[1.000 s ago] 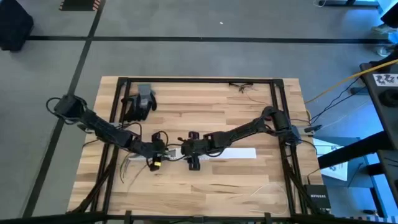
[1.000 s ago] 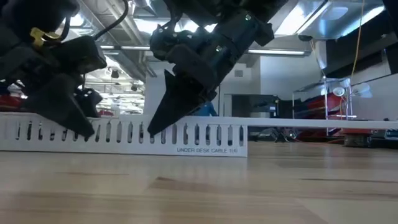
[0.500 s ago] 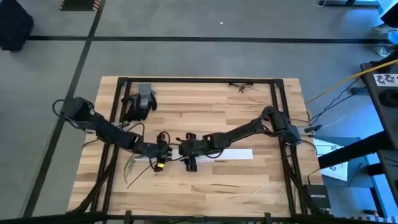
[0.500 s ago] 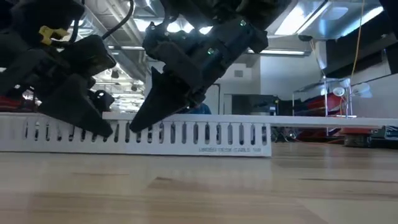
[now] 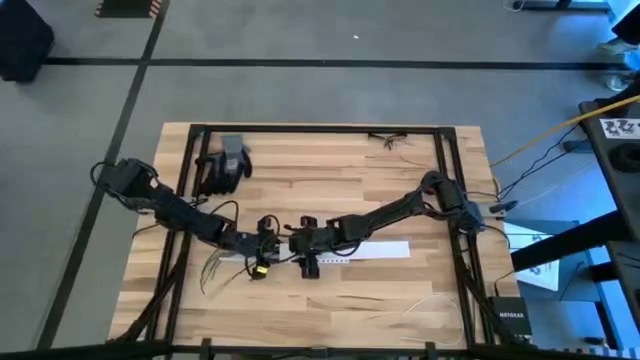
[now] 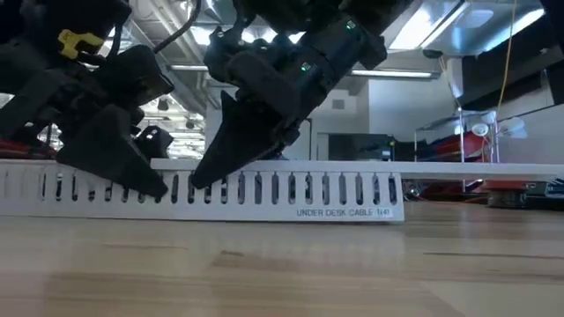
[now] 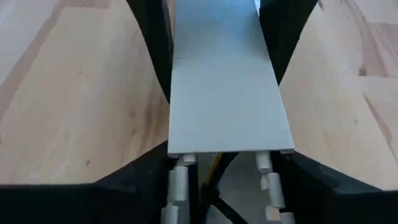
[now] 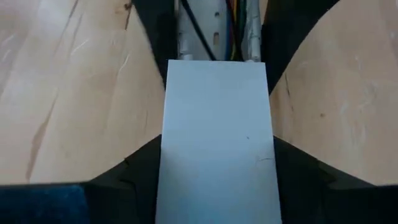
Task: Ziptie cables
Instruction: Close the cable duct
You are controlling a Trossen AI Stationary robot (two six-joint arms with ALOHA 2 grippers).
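Both claws are gripping the white slotted raceway (image 6: pixel 291 189) mid-counter, left claw (image 5: pixel 262 243) beside right claw (image 5: pixel 300 240), likely steadying it so the cables (image 5: pixel 215 268) can be tied.

The bench (image 5: pixel 330 300) is a wooden slab with a black frame along its edges. Both arms meet near the bench centre. The left gripper (image 5: pixel 268 243) and the right gripper (image 5: pixel 296 243) face each other, close together, over the left end of a white strip (image 5: pixel 375 249). The strip extends toward the right edge. The cables (image 5: pixel 215 268) lie splayed toward the left edge, beside the left gripper. A glove (image 5: pixel 222 166) rests near the far left corner.
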